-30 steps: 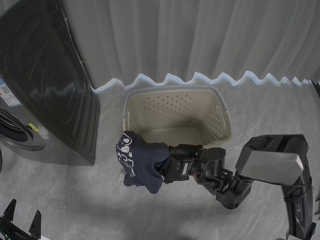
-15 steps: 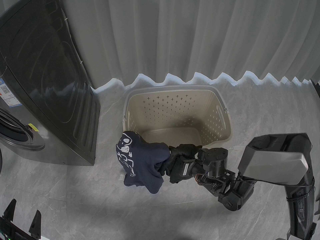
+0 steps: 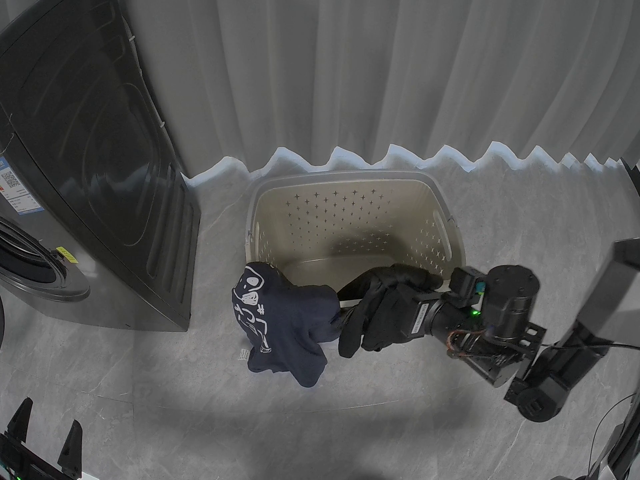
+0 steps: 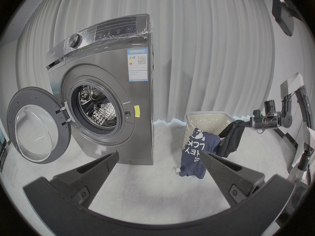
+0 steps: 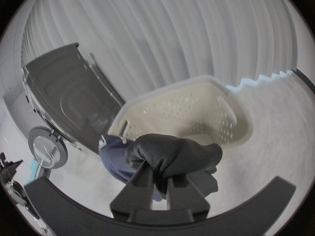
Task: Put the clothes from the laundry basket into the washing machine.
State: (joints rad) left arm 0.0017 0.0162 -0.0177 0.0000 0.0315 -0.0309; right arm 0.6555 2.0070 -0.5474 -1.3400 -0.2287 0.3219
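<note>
A black garment (image 3: 387,301) hangs above the near rim of the beige laundry basket (image 3: 353,178), with my right gripper (image 5: 159,180) shut on it. The cloth bunches over the fingertips (image 5: 144,177). A navy printed shirt (image 3: 280,325) is draped over the basket's near-left corner and hangs down outside; it also shows as navy shirt (image 4: 197,149). The washing machine (image 4: 98,105) stands to the left with its round door (image 4: 36,125) swung open and the drum in sight. My left gripper (image 4: 157,159) is low at the near left, open and holding nothing.
White curtains (image 3: 373,61) hang right behind the basket. The washer's dark side panel (image 3: 93,155) stands close to the basket's left side. Grey floor (image 3: 200,401) lies bare in front of the basket and the machine.
My right arm has pulled back to the right and risen, lifting the black garment off the navy shirt. The navy shirt and the left gripper have stayed put.
</note>
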